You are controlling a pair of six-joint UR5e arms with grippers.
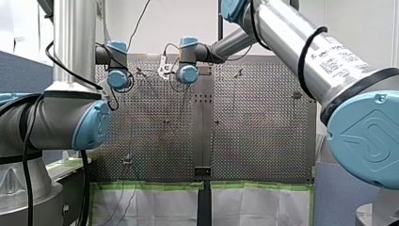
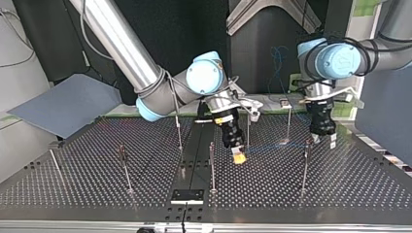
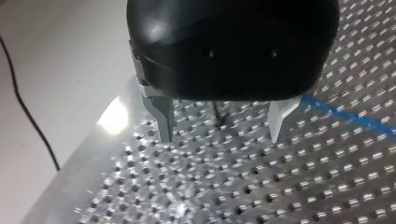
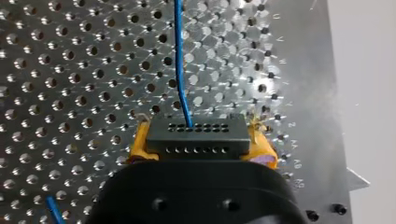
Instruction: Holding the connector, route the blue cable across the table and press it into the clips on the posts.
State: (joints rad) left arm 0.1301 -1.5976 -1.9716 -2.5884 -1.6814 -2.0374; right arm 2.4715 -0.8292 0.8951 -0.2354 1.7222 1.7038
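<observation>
Clamped between yellow pads (image 4: 139,148) of right gripper (image 4: 201,142): small rigid connector (image 4: 197,138), thin blue cable (image 4: 181,70) running straight ahead, probably light and limp, best steered by the hard connector body; left gripper (image 3: 222,133) spread apart, empty, cable just beside one finger (image 3: 280,121).

The cable (image 4: 181,70) is bright blue; the connector (image 4: 198,138) is black, with two rows of small holes. My right gripper (image 4: 201,145) has yellow pads (image 4: 140,145), my left gripper (image 3: 219,135) a black body and grey metal fingers (image 3: 163,116). The table (image 4: 70,93) is silver (dotted all over with dark holes), with green tape (image 1: 150,185) along one edge.
</observation>
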